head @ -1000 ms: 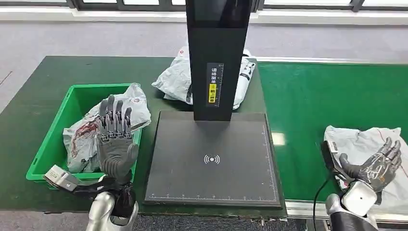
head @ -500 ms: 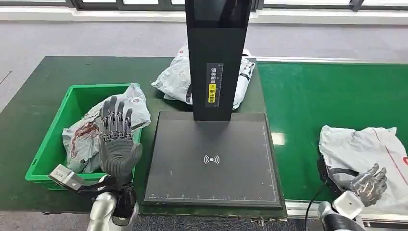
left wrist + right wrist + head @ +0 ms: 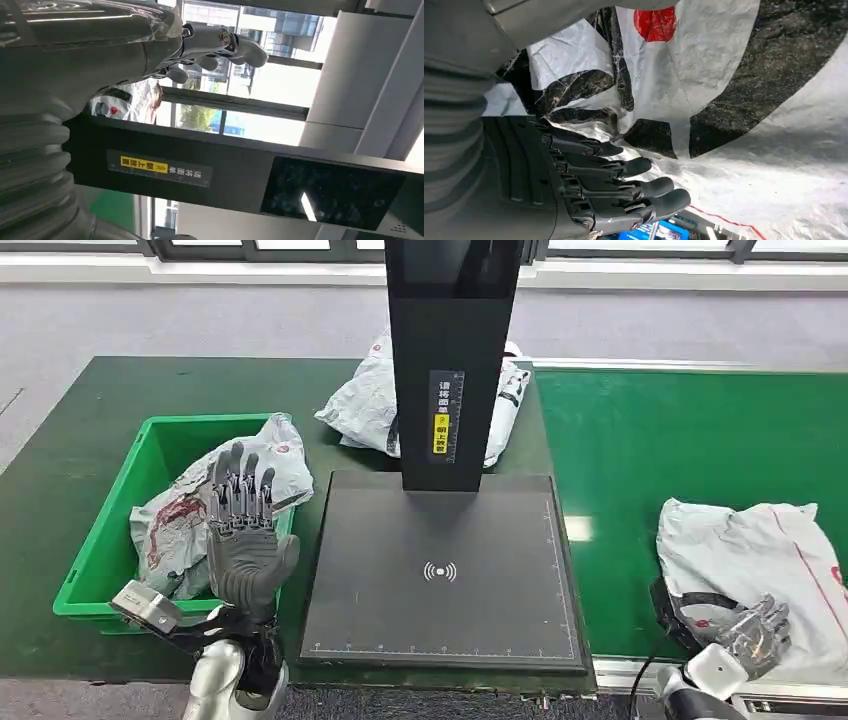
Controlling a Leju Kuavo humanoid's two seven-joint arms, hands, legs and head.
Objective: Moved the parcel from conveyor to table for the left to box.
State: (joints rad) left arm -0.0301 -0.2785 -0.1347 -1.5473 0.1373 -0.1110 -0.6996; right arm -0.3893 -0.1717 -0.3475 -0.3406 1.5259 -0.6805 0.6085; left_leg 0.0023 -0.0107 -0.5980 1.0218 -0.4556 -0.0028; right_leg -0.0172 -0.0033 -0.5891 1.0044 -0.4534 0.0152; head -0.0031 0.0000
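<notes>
green conveyor (image 3: 650, 450) carries the parcel (image 3: 745, 550); right hand (image 3: 752, 632) rests on it, fingers (image 3: 624, 185) spread, left hand (image 3: 243, 525) spread wide.

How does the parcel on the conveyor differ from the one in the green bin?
The parcel on the conveyor lies spread flat on the green belt, while the parcel in the green bin sits crumpled and heaped, spilling over the bin's rim. The right hand rests at the conveyor parcel's near edge; the left hand is raised open in front of the bin parcel, holding nothing. Both are pale grey plastic mailers with dark and red printing.
</notes>
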